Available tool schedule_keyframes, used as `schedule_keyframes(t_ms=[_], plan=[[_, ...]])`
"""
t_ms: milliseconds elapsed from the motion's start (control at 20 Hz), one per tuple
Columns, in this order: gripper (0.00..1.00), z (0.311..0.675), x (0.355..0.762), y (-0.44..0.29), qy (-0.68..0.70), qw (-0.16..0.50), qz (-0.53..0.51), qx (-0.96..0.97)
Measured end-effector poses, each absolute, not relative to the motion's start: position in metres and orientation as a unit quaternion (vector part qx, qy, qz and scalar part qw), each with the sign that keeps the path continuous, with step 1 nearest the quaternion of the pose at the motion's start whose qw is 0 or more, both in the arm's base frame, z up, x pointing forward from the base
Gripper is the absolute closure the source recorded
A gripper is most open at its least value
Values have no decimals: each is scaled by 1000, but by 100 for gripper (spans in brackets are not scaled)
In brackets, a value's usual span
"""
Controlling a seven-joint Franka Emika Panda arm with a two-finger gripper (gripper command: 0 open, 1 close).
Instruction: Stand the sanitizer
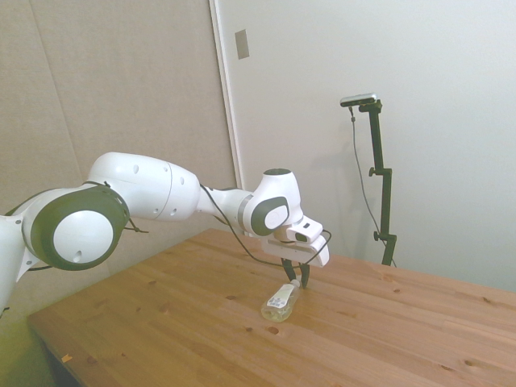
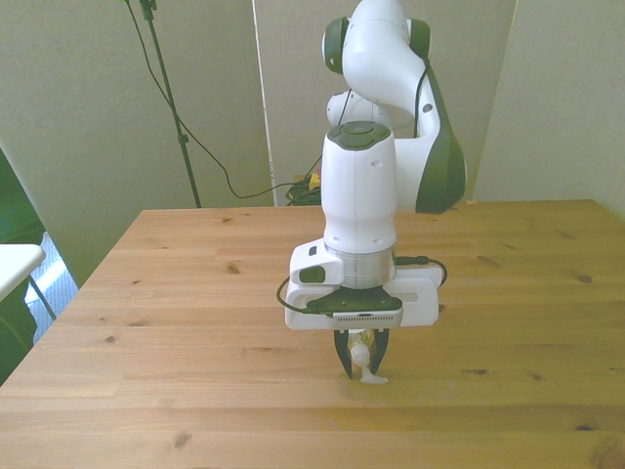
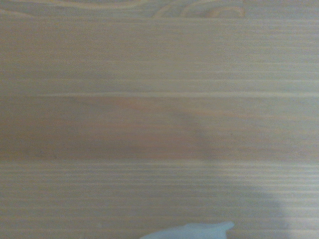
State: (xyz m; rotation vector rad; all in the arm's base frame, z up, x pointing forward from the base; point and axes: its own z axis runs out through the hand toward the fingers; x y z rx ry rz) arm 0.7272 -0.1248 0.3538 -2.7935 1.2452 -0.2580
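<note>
The sanitizer lies on its side on the wooden table. It is a small clear bottle with yellowish liquid and a white label. Its white pump top points toward the front view's camera. My gripper reaches straight down over the pump end, and its dark fingers press on both sides of the neck. The bottle's base rests on the table. In the wrist view only a blurred pale tip of the pump top shows against the wood.
Bare wooden boards surround the bottle on all sides. A white object's edge shows beyond the table at the front view's left. Cables hang behind the table's far edge.
</note>
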Motion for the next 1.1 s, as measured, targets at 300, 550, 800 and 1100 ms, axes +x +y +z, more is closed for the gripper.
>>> schedule_keyframes(t_ms=[300,550,800,1100], plan=[[100,355,720,-129,418,37,-79,-904],[100,378,711,-131,490,36,-82,-867],[100,439,696,-106,571,10,-133,-810],[100,469,680,-70,645,-24,-225,-730]])
